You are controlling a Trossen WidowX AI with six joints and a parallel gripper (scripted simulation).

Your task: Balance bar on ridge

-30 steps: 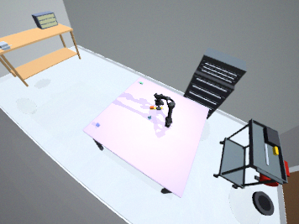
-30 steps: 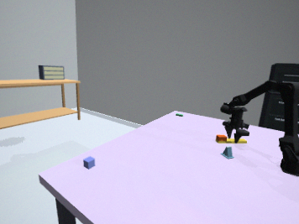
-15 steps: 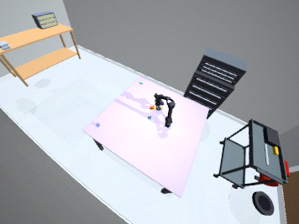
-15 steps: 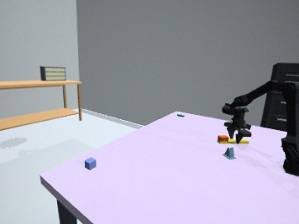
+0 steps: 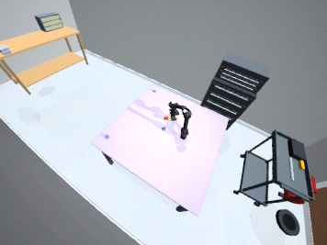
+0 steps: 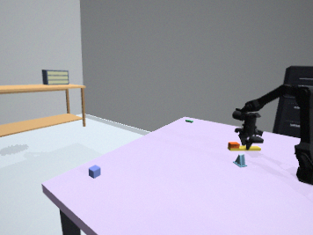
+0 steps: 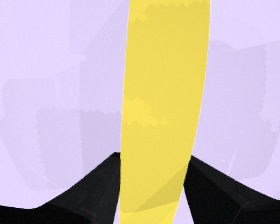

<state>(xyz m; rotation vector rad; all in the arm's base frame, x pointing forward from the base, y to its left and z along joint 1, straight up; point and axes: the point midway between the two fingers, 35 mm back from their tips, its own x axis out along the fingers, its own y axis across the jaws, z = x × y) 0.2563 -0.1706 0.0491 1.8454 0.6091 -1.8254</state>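
Observation:
A flat yellow bar (image 6: 244,149) (image 7: 164,97) (image 5: 166,117) with an orange block end (image 6: 233,145) lies on the lilac table (image 6: 176,181) (image 5: 152,161). My gripper (image 6: 250,145) (image 7: 151,161) is down over it, and its two black fingers are shut on the bar's sides near the middle. The ridge, a small teal wedge (image 6: 240,160) (image 5: 163,128), stands upright on the table a short way in front of the bar, apart from it. The wedge is out of the wrist view.
A blue cube (image 6: 94,172) (image 5: 107,137) sits near the table's front left corner. A small green flat piece (image 6: 189,121) (image 5: 154,91) lies at the far edge. The arm's base (image 6: 304,168) stands at the right. A black cabinet (image 5: 234,90) is behind the table.

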